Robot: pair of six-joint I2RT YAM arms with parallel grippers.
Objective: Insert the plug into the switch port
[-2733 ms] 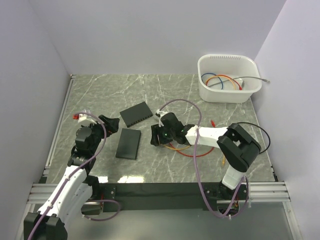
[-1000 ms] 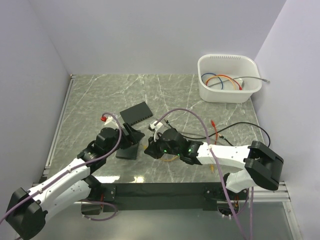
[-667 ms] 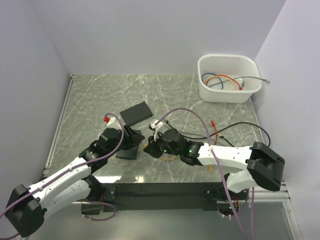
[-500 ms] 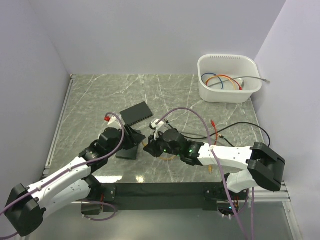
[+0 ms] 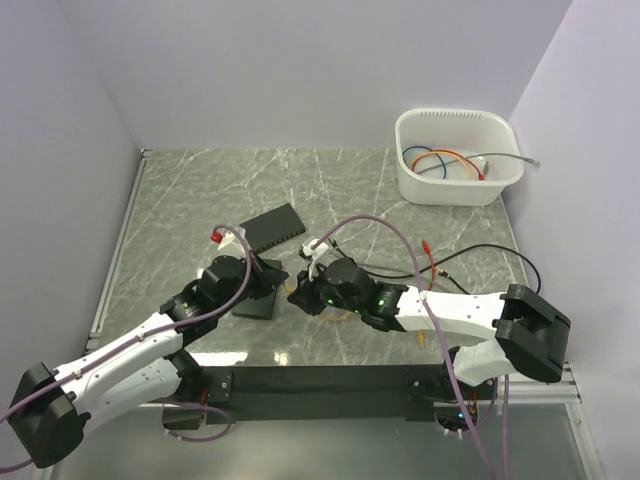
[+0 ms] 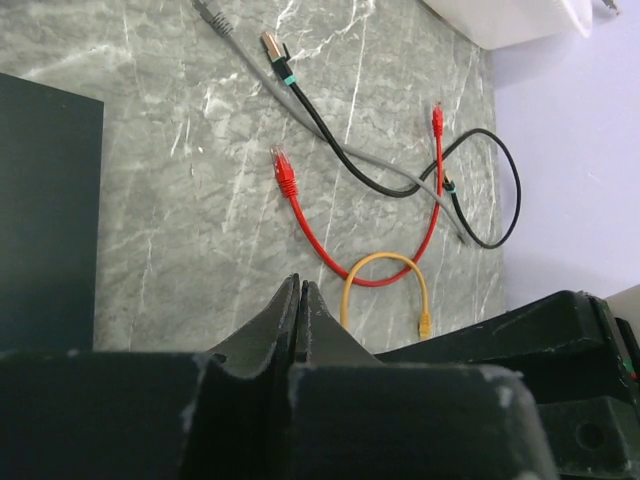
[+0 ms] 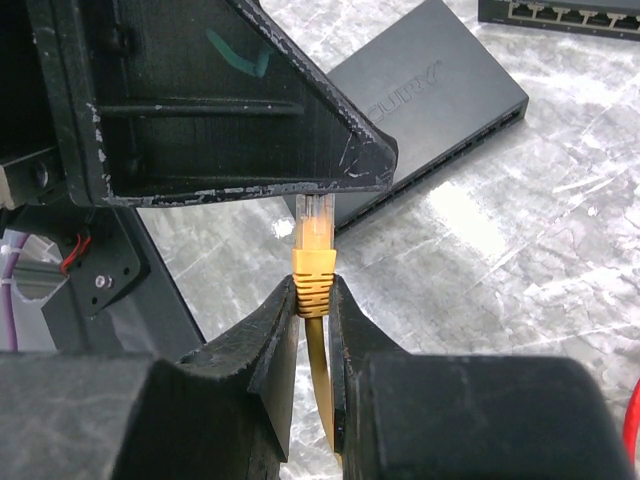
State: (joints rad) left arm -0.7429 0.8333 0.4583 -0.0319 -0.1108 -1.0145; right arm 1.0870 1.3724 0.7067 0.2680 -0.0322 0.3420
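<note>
Left gripper: my fingers are pressed together with nothing between them, sitting over the far end of the near switch. Right gripper: clamped on the yellow plug, tip just beside my left finger, not in any port. Second switch lies behind.

I have the clear-tipped yellow cable plug standing upright, its transparent tip at 12 o'clock. Its yellow boot is pinched between the fingers of the right gripper, and the tip is not in any port. The flat black rectangular network switch lies flat on the table at about 1 o'clock from the plug, with its ported edge running close behind the plug's tip. Seen from overhead, it sits at 8 o'clock from the table's centre. A second flat black switch lies just beyond it at 12 o'clock.
</note>
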